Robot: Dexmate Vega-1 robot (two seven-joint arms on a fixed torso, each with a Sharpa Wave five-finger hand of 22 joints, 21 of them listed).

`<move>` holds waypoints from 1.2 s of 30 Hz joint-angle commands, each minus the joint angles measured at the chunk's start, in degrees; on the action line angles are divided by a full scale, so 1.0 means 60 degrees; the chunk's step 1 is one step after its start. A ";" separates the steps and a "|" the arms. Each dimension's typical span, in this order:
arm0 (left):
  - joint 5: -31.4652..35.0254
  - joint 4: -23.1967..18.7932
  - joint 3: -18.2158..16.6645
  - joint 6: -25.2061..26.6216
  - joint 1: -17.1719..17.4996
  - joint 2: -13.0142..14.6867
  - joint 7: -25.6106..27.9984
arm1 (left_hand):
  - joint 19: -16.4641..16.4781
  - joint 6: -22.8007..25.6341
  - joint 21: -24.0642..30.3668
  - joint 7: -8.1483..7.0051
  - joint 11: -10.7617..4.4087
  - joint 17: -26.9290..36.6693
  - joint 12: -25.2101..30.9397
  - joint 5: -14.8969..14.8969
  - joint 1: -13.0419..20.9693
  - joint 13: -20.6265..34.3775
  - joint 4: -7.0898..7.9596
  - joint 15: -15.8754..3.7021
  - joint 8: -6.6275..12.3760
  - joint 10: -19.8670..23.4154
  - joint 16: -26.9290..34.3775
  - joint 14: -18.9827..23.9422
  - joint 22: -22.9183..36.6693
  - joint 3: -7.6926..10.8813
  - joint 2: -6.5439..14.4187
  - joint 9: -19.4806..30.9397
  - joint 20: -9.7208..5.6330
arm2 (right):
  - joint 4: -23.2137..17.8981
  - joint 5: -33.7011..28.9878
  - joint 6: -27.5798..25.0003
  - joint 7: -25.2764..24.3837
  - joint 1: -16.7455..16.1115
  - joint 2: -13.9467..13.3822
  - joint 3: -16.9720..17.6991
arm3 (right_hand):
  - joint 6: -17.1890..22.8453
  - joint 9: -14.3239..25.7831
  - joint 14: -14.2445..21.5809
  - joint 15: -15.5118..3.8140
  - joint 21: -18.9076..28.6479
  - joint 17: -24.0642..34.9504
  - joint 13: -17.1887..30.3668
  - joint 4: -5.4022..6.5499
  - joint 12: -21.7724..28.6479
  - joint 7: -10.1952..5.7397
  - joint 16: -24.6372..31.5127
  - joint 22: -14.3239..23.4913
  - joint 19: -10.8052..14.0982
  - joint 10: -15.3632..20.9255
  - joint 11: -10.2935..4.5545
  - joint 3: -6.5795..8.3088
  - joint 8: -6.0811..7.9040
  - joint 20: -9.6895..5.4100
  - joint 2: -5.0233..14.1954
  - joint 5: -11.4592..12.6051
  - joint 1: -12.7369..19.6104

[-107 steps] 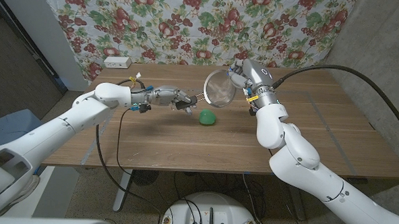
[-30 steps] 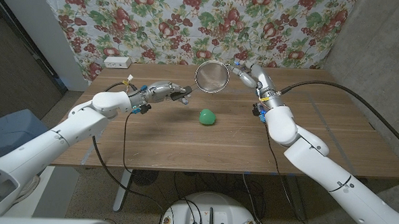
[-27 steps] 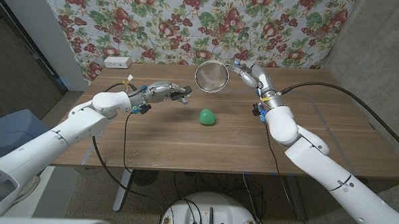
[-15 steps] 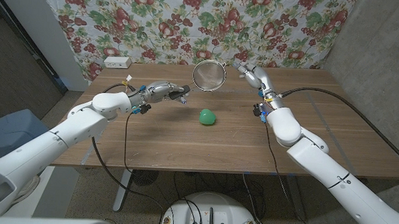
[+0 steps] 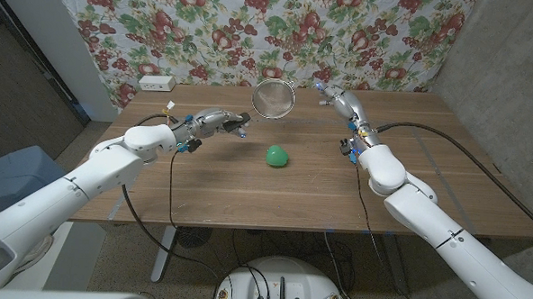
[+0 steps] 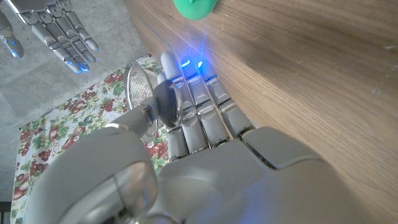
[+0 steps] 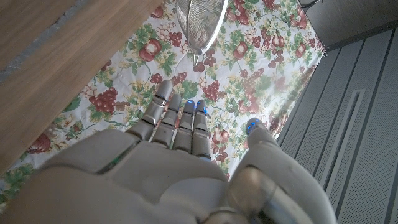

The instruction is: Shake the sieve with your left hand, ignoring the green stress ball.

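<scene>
Taking the wooden bench (image 5: 247,180) as landmark: the left hand (image 5: 224,121) grips the handle of the wire sieve (image 5: 273,98), lifted above the bench's far middle. The right hand (image 5: 333,100), released and fingers spread, hovers beside it. The green stress ball (image 5: 276,155) lies below on the bench. Shake best with short wrist flicks, well above the ball.

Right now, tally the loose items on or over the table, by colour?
Silver: 1, the sieve, held up by the left robot hand.
Green: 1, the stress ball on the table.
White: 1, a small box at the far left corner.
Total: 3
</scene>
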 commanded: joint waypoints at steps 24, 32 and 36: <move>-0.1738 -0.1177 -0.0555 0.3237 0.0263 0.0012 0.2450 | 0.0179 -0.0008 0.0334 0.0286 -0.0965 -0.0017 -0.0116 0.0016 0.1039 -0.0022 -0.0020 -0.1076 0.0281 0.1336 -0.0040 0.0380 0.0025 -0.0016 0.0760 0.0347 -0.0253 | 0.1858 0.2384 0.1379 0.1377 0.0443 0.0421 0.0005 | -0.0518 -0.0267 -0.0488 0.0099 -0.0537 -0.0520 -0.0432 0.0227 -0.0129 0.0097 -0.0326 0.0023 -0.0250 -0.0363 0.0117 -0.0153 -0.0164 0.0106 0.0079 -0.0163 -0.0783; -0.1542 -0.1089 -0.0444 0.3061 0.0174 -0.0033 0.2529 | 0.0175 -0.0028 0.0396 0.0315 -0.0925 -0.0026 -0.0132 0.0008 0.1070 -0.0006 -0.0013 -0.1074 0.0334 0.1377 -0.0052 0.0412 0.0017 -0.0019 0.0760 0.0425 -0.0226 | 0.2115 0.2708 0.1560 0.1570 0.0485 0.0502 -0.0007 | -0.0644 -0.0328 -0.0550 0.0117 -0.0641 -0.0632 -0.0527 0.0272 -0.0132 0.0099 -0.0356 0.0024 -0.0256 -0.0443 0.0138 -0.0190 -0.0171 0.0145 0.0080 -0.0184 -0.0944; -0.1514 -0.1137 -0.0416 0.3160 0.0129 -0.0029 0.2626 | 0.0166 -0.0030 0.0418 0.0318 -0.0915 -0.0030 -0.0142 0.0005 0.1088 0.0006 -0.0018 -0.1080 0.0358 0.1375 -0.0058 0.0422 0.0013 -0.0018 0.0759 0.0456 -0.0220 | 0.2211 0.2875 0.1625 0.1677 0.0502 0.0535 -0.0007 | -0.0712 -0.0361 -0.0646 0.0106 -0.0715 -0.0693 -0.0580 0.0296 -0.0136 0.0105 -0.0393 0.0023 -0.0300 -0.0495 0.0147 -0.0209 -0.0175 0.0125 0.0083 -0.0190 -0.1031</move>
